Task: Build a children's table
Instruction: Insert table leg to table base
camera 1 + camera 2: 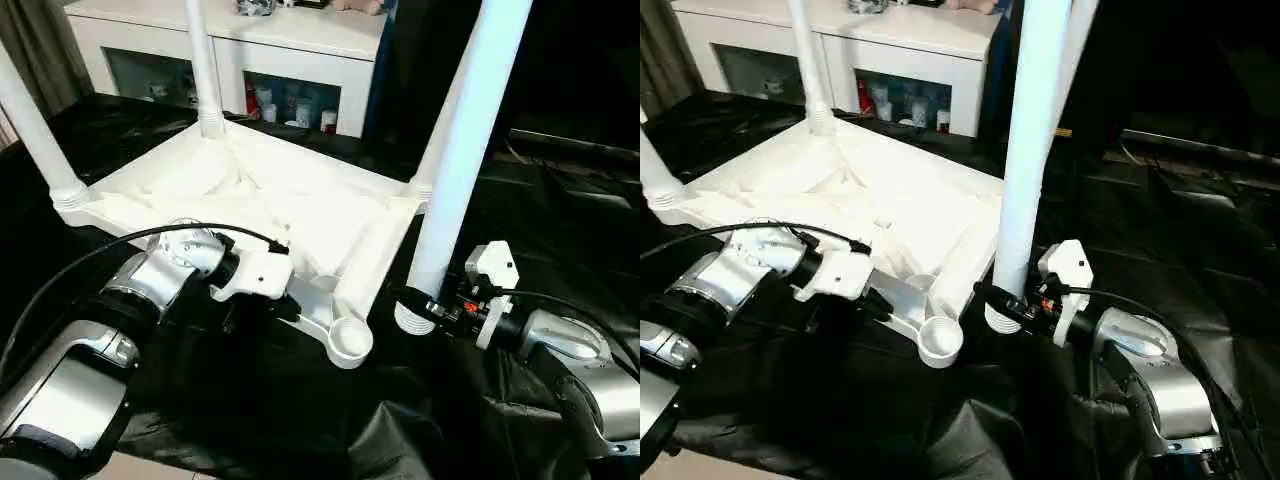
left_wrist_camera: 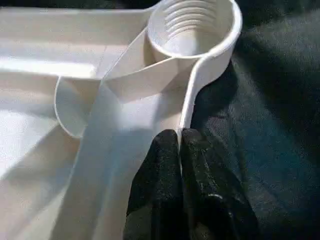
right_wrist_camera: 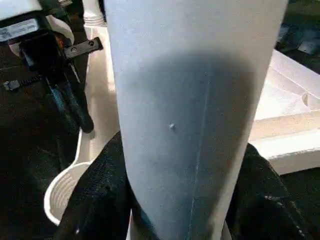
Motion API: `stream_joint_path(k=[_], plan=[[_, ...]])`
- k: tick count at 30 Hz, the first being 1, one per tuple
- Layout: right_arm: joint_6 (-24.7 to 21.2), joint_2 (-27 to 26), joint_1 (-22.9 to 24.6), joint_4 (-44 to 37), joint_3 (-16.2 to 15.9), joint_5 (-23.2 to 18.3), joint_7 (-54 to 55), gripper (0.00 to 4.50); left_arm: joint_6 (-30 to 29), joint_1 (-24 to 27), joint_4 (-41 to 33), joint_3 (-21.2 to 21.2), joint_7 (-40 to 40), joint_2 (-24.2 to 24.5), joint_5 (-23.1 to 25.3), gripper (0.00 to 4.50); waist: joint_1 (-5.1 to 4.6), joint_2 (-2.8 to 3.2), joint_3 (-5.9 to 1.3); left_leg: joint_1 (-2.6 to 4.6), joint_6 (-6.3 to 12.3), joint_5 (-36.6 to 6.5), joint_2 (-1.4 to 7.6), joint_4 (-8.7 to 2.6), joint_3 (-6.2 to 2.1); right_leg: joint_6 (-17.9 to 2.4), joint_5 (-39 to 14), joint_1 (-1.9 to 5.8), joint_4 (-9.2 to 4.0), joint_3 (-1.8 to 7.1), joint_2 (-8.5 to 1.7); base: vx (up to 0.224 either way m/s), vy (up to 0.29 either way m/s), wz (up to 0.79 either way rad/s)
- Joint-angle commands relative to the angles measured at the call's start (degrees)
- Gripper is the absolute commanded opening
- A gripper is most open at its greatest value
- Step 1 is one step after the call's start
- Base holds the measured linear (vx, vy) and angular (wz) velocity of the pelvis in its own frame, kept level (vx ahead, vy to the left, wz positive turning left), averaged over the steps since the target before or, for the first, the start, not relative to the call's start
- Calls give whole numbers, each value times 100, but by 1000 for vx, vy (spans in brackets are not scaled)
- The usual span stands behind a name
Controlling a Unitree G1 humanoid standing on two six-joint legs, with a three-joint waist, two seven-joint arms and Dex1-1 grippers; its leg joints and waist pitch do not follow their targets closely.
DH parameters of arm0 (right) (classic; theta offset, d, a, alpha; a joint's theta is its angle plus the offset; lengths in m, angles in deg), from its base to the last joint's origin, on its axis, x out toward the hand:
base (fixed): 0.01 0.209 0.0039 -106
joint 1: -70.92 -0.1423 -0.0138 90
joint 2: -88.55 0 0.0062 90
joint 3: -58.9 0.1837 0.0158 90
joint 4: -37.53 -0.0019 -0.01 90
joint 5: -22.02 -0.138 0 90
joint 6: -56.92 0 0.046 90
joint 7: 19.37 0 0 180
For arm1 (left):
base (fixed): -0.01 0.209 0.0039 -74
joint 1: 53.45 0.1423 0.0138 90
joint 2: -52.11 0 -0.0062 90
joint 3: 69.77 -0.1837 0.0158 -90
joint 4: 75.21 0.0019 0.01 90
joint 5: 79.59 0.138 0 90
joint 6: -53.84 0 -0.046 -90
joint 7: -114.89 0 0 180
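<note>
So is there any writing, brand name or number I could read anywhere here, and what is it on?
Nothing here can be read.
White sticker on the left gripper: dark print, too blurred to read.
Bottles behind the white cabinet's glass doors: labels too small to read.
Table top, its legs, the loose leg in the right gripper, black floor cover: no print to be seen.

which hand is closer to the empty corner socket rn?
Left. The left hand is pinched on the tabletop rim just beside the empty socket. The right hand grips the loose leg, standing apart from the socket.
</note>
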Motion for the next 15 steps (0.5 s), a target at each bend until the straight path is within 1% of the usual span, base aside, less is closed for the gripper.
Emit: stream_joint_path(k=[1,2,3,4,5,6,7,8,9,10,11,12,13,14,15], plan=[[72,-46,-178,62,127,9,121,193,-786,184,20,-35,-180,171,224,1,19,42,-304,13,-53,-921,339,-525,-110,-1310,-1129,269,-433,276,-464,0,0,0],[69,-83,-208,100,140,39,193,193,-981,221,-19,-44,-224,232,285,1,3,36,-294,-2,-50,-971,332,-536,-120,-1291,-1322,275,-448,273,-467,0,0,0],[33,-140,-238,127,169,14,261,193,-1301,291,-98,38,-370,225,242,1,-4,-7,-285,-4,-53,-1003,332,-540,-116,-1254,-1434,271,-461,271,-463,0,0,0],[-13,-206,-276,165,203,0,365,193,-1648,381,-208,153,-571,195,172,1,-7,22,-279,5,-71,-1088,332,-541,-123,-1217,-1661,263,-473,274,-478,0,0,0],[-35,-237,-299,189,218,9,432,193,-1795,430,-274,210,-678,178,140,1,-11,14,-278,15,-87,-1130,338,-539,-120,-1205,-1749,252,-479,275,-482,0,0,0],[-61,-273,-326,222,237,26,522,193,-1973,492,-358,288,-812,153,108,1,-15,8,-266,12,-73,-1208,325,-540,-124,-1146,-1991,238,-520,271,-478,0,0,0],[-61,-273,-326,222,237,26,522,193,-1973,492,-358,288,-812,153,108,1,-18,14,-266,19,-84,-1241,326,-543,-124,-1124,-2084,232,-526,273,-480,0,0,0],[-130,-342,-368,258,277,-11,621,193,-2353,648,-606,392,-949,143,44,1,-21,-1,-262,19,-73,-1308,315,-538,-123,-1042,-2275,218,-555,265,-460,0,0,0],[-188,-419,-419,298,306,-16,752,193,-2864,894,-1023,520,-1099,150,-36,1,-53,-20,-260,-10,-98,-1248,333,-557,-149,-1037,-2272,241,-505,266,-483,0,0,0],[-223,-467,-448,318,322,-24,830,193,-3254,1071,-1350,609,-1172,157,-74,1,-56,0,-259,6,-103,-1286,340,-562,-148,-985,-2491,220,-549,261,-489,0,0,0],[-223,-467,-448,318,322,-24,830,193,-3254,1071,-1350,609,-1172,157,-74,1,-58,7,-249,25,-81,-1325,330,-555,-142,-965,-2578,184,-580,262,-479,0,0,0],[-254,-504,-463,323,312,-40,858,193,-3563,1270,-1693,687,-1279,187,-51,1,-68,-16,-246,33,-55,-1376,319,-551,-133,-907,-2689,170,-603,260,-456,0,0,0],[-254,-544,-475,330,259,-17,887,193,-3957,1572,-2191,797,-1412,230,-5,1,-77,-12,-247,6,-64,-1359,329,-564,-147,-898,-2668,192,-581,261,-467,0,0,0],[-257,-555,-476,331,238,-15,886,193,-4070,1676,-2355,844,-1477,237,19,1,-101,-28,-234,-12,-29,-1305,337,-578,-153,-869,-2675,181,-592,252,-461,0,0,0],[-260,-567,-477,331,214,-12,884,193,-4209,1803,-2554,900,-1557,246,47,1,-106,-59,-239,8,-12,-1328,331,-569,-138,-844,-2711,163,-609,253,-452,0,0,0]])
